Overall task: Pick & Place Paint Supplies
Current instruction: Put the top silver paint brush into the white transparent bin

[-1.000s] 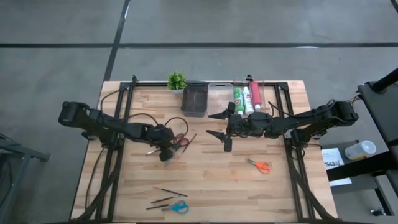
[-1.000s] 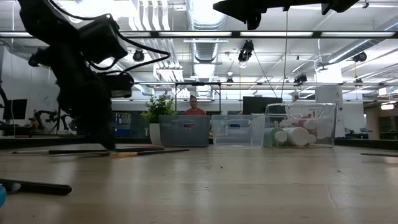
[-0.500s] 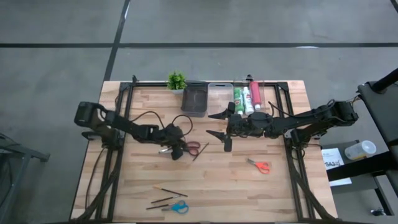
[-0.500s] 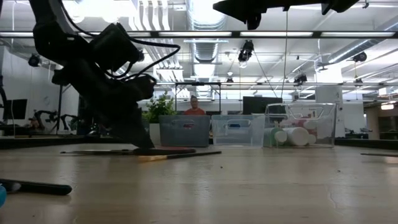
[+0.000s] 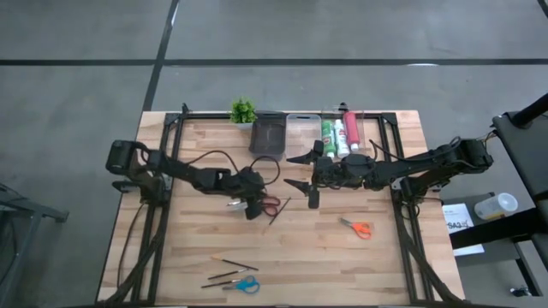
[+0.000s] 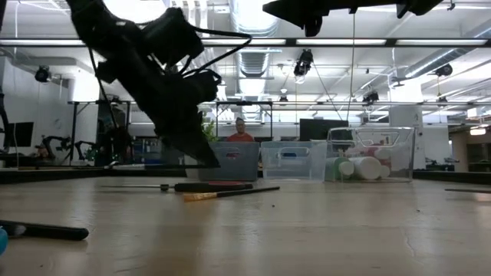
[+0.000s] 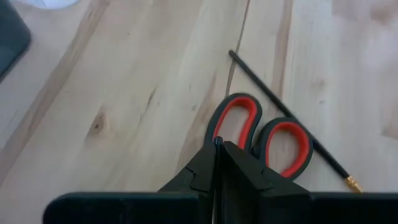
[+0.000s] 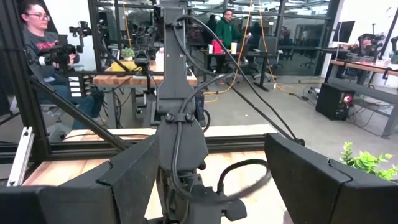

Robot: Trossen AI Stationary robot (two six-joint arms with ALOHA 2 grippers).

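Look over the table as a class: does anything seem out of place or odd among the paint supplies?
Yes. The paint tubes sit tidily in a clear bin at the table's far edge, but the red-handled scissors, orange-handled scissors, blue-handled scissors and brushes lie scattered on the wood. The left claw is shut above the red-handled pair.

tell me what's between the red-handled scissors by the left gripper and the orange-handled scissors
A thin dark brush and bare wooden table lie between the red-handled scissors and the orange-handled scissors; the high view shows it. The brush lies beside the red pair.
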